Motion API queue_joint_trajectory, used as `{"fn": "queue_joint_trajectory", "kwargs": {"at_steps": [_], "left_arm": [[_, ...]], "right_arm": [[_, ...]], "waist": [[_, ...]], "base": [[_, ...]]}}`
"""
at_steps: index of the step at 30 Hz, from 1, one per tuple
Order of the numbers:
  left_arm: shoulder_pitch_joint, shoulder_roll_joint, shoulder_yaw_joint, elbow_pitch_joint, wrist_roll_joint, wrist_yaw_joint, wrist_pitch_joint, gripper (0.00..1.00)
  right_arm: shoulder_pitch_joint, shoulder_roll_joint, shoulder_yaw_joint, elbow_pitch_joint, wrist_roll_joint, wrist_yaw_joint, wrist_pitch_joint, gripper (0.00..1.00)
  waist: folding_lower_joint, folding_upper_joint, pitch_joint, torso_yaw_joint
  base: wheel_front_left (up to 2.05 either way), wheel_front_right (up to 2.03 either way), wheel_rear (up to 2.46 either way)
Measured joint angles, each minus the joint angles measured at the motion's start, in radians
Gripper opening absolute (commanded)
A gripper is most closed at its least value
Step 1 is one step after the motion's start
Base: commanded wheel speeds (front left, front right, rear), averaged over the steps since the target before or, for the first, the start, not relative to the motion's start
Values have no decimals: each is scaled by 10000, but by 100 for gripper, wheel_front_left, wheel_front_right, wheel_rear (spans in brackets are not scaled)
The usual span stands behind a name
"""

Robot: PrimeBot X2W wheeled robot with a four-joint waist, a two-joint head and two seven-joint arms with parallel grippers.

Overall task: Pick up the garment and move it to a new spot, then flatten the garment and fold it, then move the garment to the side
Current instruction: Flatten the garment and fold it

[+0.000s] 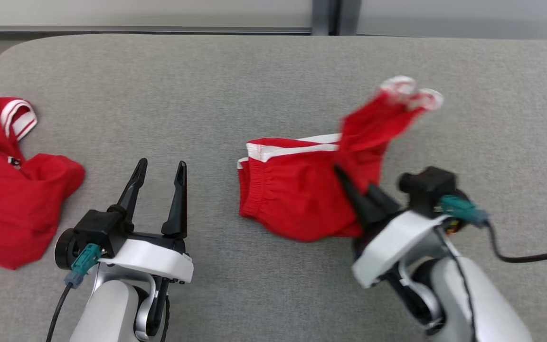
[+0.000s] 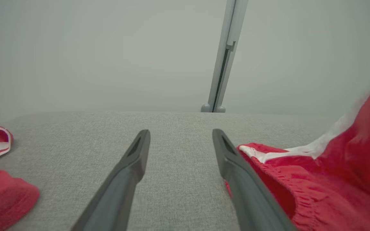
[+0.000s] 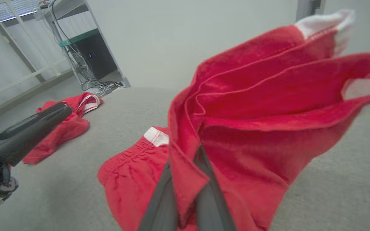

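Blurred raised leg of the red shorts [image 1: 297, 190]; right fingers [image 1: 356, 199] tip-deep in fabric; second garment [image 1: 12, 209] past left edge.

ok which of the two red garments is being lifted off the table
The red shorts with the white stripe: the right gripper is shut on them, one leg raised. The other red garment lies heaped at the left, untouched.

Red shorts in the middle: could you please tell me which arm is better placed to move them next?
Right, most likely: the right tool is shut on the red shorts, one leg lifted off the table. The left tool stands open beside them, holding nothing.
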Motion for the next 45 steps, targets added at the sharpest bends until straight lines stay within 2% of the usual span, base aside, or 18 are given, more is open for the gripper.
{"fn": "queue_joint_trajectory", "kwargs": {"at_steps": [4, 10, 11, 12, 13, 18, 21, 28, 36, 39, 45], "left_arm": [[12, -52, -42, 84, -54, 35, -46, 100], [100, -140, -134, 134, -146, 61, -82, 100], [111, -146, -128, 132, -150, 92, -86, 100], [128, -153, -123, 132, -151, 104, -86, 100], [151, -155, -105, 132, -151, 115, -88, 100], [297, -167, 142, 86, -155, 234, -102, 100], [346, -167, 341, -38, -163, 307, -102, 100], [698, -104, 897, -343, -146, 366, -117, 100], [1212, 90, 1488, -512, -134, 313, -117, 100], [1512, 261, 1546, -437, -119, 178, -119, 100], [2313, 566, 1465, -196, -58, -50, -33, 100]], "right_arm": [[-414, 226, 1304, 602, 435, 0, 161, 0], [-501, 387, 2050, 1808, 1009, -2, 10, 0], [-523, 408, 2142, 1948, 1066, -2, -44, 17], [-538, 431, 2213, 2033, 1091, -2, -136, 49], [-588, 431, 2297, 2128, 1068, -2, -236, 100], [-705, 301, 2556, 1937, 874, -2, -1277, 100], [-663, 153, 2313, 1553, 765, 0, -2008, 100], [176, -267, -10, 512, 236, 0, -3078, 100], [2005, -389, -2890, -640, -502, -2, -2913, 100], [2684, -341, -3423, -882, -652, -2, -2713, 100], [3841, -127, -3655, -1250, -779, -2, -2190, 100]], "waist": [[0, 0, -142, 356], [0, 0, -299, 821], [0, 0, -320, 852], [0, 0, -331, 869], [0, 0, -335, 868], [0, 0, -412, 735], [0, 0, -506, 579], [0, 0, -771, 120], [0, 0, -1204, -409], [0, 0, -1515, -542], [0, 0, -2325, -753]], "base": [[0, 0, 0], [0, 0, 0], [0, 0, 0], [0, 0, 0], [0, 0, 0], [0, 0, 0], [0, 0, 0], [0, 0, 0], [0, 0, 0], [0, 0, 0], [0, 0, 0]]}}
